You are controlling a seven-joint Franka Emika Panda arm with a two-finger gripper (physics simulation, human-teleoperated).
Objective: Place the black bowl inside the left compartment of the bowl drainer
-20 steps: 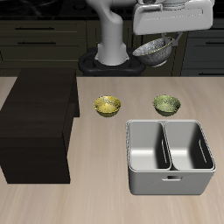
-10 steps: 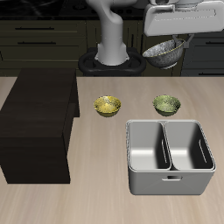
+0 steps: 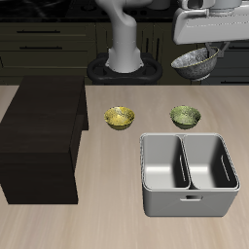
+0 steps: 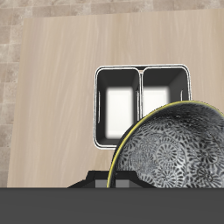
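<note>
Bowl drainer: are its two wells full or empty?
Empty. The bowl drainer shows bare floors in both wells; the black bowl hangs tilted from the pincer, high above the table.

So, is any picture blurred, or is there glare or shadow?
Exterior view: sharp, even light, soft shadows inside the bowl drainer; gripper cropped at the frame's edge. Wrist view: sharp, black bowl fills much of it, drainer wells look bright white.

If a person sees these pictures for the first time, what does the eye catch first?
First the black bowl, held tilted high in the air by the gripper, above the table's back edge. Next the grey bowl drainer near the front edge, both wells showing nothing inside. Then the big dark box beside two small yellow-green bowls.
</note>
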